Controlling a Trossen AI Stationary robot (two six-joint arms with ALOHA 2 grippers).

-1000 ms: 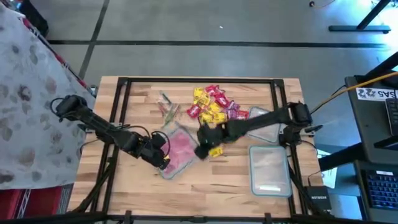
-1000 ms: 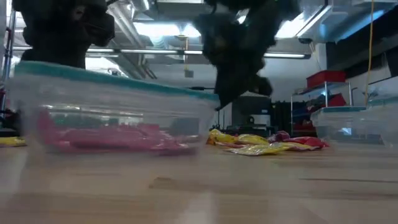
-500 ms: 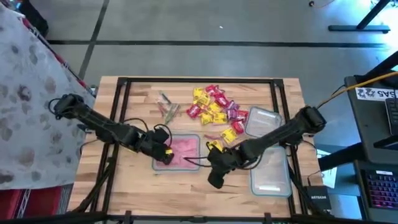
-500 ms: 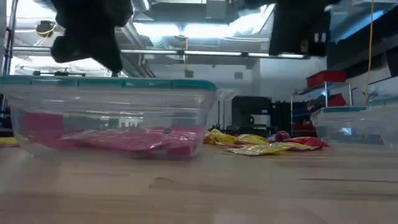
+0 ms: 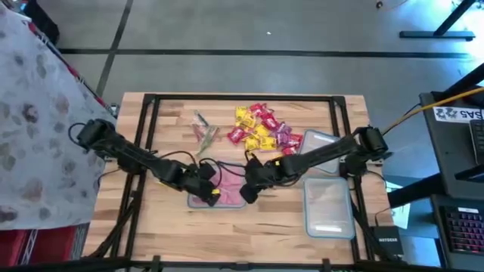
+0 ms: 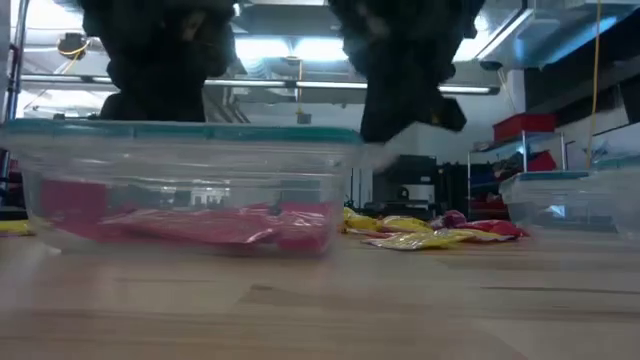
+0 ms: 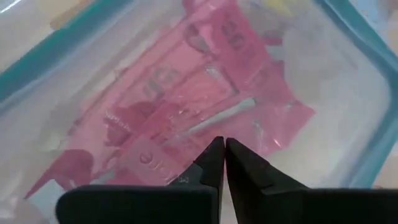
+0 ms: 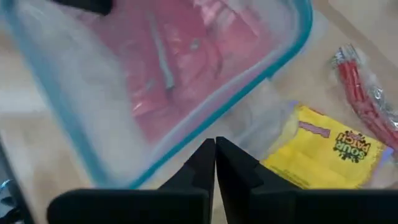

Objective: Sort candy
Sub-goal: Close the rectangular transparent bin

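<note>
now: left gripper [image 7: 218,144] pressed together over pink candy [image 7: 205,106]; right gripper [image 8: 215,146] closed empty at container [image 8: 297,43] rim.

Wooden table [image 5: 166,113] carries three clear containers [image 5: 328,208]. Loose candy [image 5: 261,128] pile lies near its far edge.

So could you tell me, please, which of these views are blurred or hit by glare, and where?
Low view: the container up close is soft, both grippers show as dark silhouettes against bright ceiling lights. Left wrist view: pink candy is hazy through the plastic. Right wrist view: the container's near wall is smeared, while the yellow candy stays fairly legible. High view: even light, little glare.
</note>
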